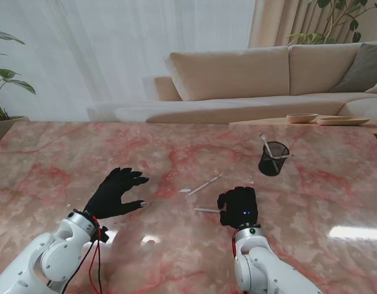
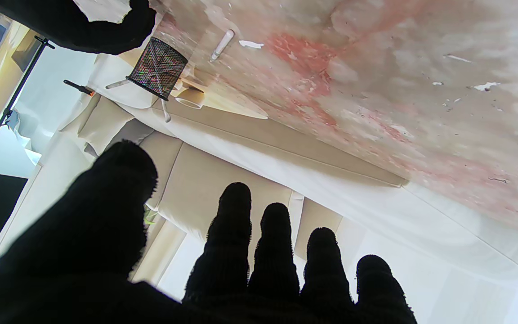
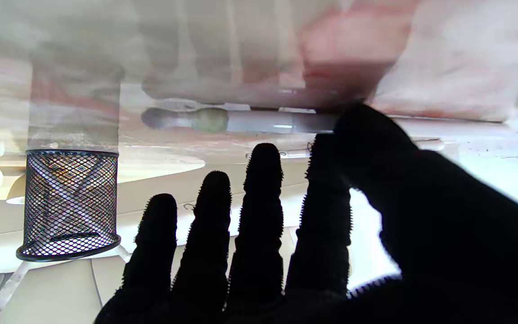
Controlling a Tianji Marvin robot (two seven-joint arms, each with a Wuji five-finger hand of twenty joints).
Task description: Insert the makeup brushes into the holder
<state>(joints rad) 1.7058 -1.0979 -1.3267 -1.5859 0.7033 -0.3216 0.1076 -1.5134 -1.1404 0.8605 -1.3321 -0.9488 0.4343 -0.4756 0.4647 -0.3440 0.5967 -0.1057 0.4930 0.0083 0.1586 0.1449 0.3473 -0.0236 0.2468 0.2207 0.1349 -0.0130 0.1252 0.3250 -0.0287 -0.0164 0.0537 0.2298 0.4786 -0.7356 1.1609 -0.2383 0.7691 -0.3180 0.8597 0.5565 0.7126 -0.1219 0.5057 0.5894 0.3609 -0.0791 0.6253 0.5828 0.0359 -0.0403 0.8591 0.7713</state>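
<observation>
Black right hand (image 1: 238, 207) touching a brush (image 1: 207, 210), second brush (image 1: 205, 184) beyond, left hand (image 1: 116, 193) splayed empty.

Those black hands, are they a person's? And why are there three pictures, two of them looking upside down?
They belong to a robot wearing black gloves. One camera looks down from its stand; one sits on each wrist, and those pictures come out flipped. On the pink marble table stands a black mesh holder with two brushes already in it. Two more lie loose: a far brush and a near brush. The right hand is at the near brush, thumb touching it, not yet lifting. The left hand is open and holds nothing.
</observation>
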